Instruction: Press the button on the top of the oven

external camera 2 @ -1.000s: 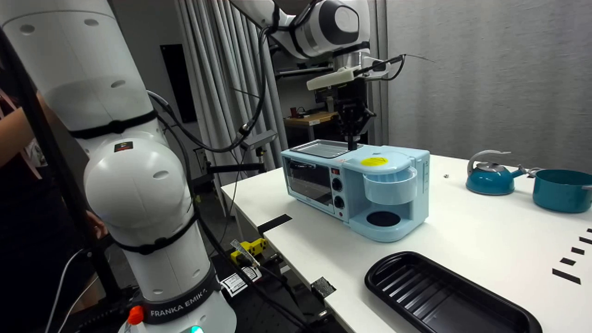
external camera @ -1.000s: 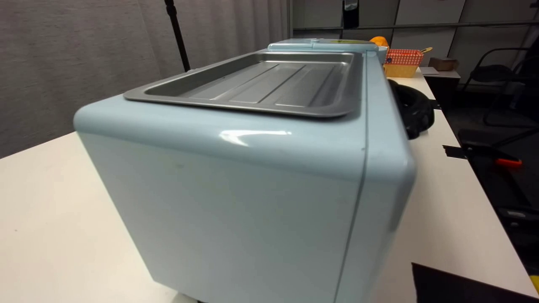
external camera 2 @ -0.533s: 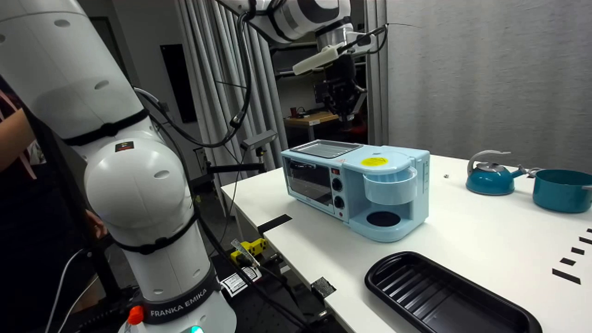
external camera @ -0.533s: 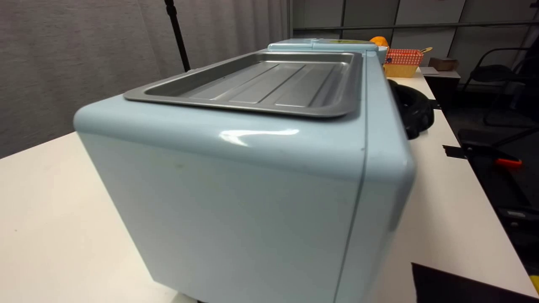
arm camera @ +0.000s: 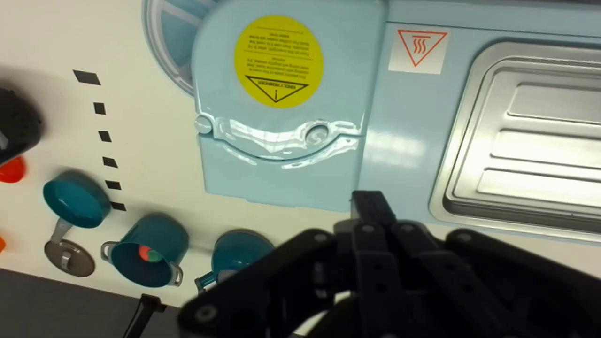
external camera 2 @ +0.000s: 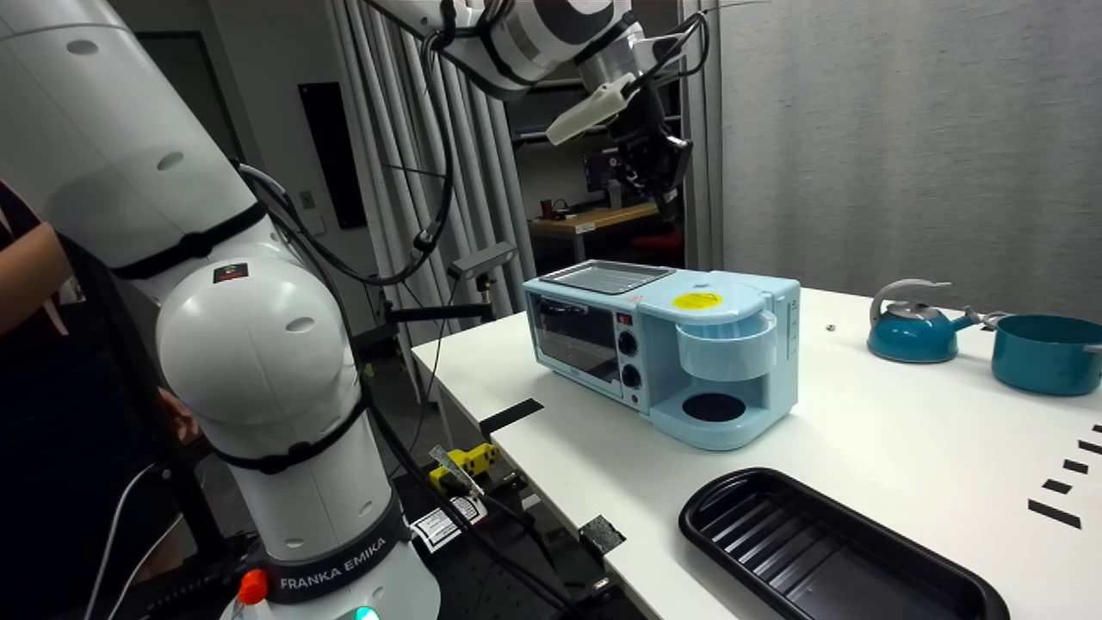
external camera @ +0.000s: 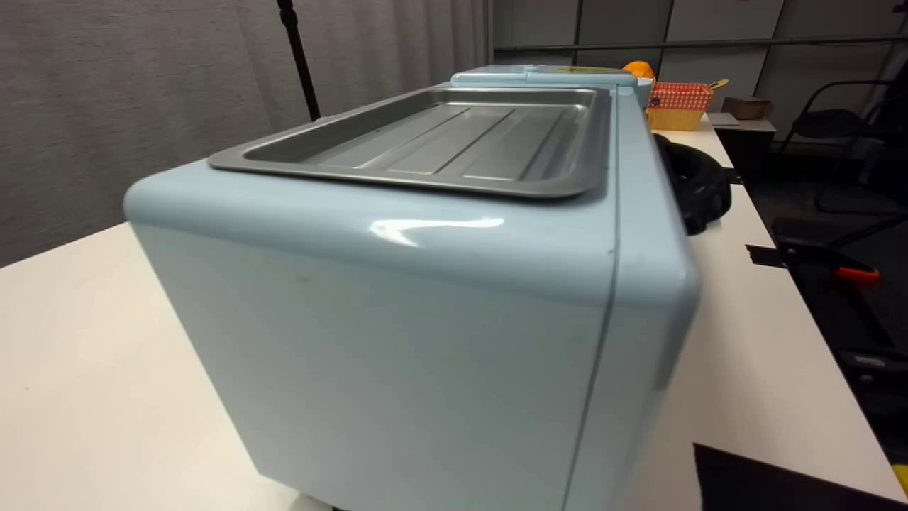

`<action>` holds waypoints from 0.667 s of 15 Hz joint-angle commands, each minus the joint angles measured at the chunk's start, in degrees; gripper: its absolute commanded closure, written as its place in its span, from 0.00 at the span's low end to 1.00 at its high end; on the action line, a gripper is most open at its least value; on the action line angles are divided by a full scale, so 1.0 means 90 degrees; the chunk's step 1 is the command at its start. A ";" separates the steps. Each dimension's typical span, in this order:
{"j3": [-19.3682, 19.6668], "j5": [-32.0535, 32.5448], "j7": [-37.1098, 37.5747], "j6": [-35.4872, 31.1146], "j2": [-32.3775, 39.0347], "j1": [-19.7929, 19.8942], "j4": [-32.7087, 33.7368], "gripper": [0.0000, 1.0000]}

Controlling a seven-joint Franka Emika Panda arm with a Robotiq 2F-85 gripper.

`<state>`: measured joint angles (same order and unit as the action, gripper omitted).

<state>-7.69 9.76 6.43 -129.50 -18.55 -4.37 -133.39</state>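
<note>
Well, up and away: hangs tilted, clear above the oven (external camera 2: 663, 353), at about 12 o'clock from it in an exterior view. Marks a clear lift for the gripper (arm camera: 374, 206) since a second ago, from a low spot at or just over the oven beside the metal tray (arm camera: 540, 145). Suggests a press just tried and now a retreat; could be near done. Can't confirm: shows no sure sign of a press either way. Find the likely button (arm camera: 317, 134) in wrist view, on the lid (arm camera: 342, 84), at 11 o'clock from the gripper. Not certain as the target. Find the oven on the white table (external camera 2: 913, 422), spanning wrist view from 10 through 12 to 3 o'clock. Now jaws: looks fully together, no gap visible at the tips, nothing held. Touches nothing either; leaves plain air below, in an exterior view. Makes a decent poker like that. If pressing again, needs levelling, then a move toward 11 o'clock in wrist view before coming down. Otherwise, just back off.
</note>
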 commanded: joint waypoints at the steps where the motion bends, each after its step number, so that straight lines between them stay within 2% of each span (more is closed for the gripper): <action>1: -0.0094 0.0267 0.0439 -0.0544 -0.0275 0.0109 -0.0376 1.00; 6: -0.0071 0.0247 0.0582 -0.0918 -0.0355 0.0131 -0.0562 1.00; 7: -0.0079 0.0251 0.0611 -0.0945 -0.0378 0.0140 -0.0593 0.74; 8: -0.0079 0.0245 0.0620 -0.0990 -0.0406 0.0146 -0.0629 0.73; 10: -0.0058 0.0223 0.0607 -0.1013 -0.0454 0.0162 -0.0684 0.59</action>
<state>-7.70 10.91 10.58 -136.52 -20.15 -4.00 -137.13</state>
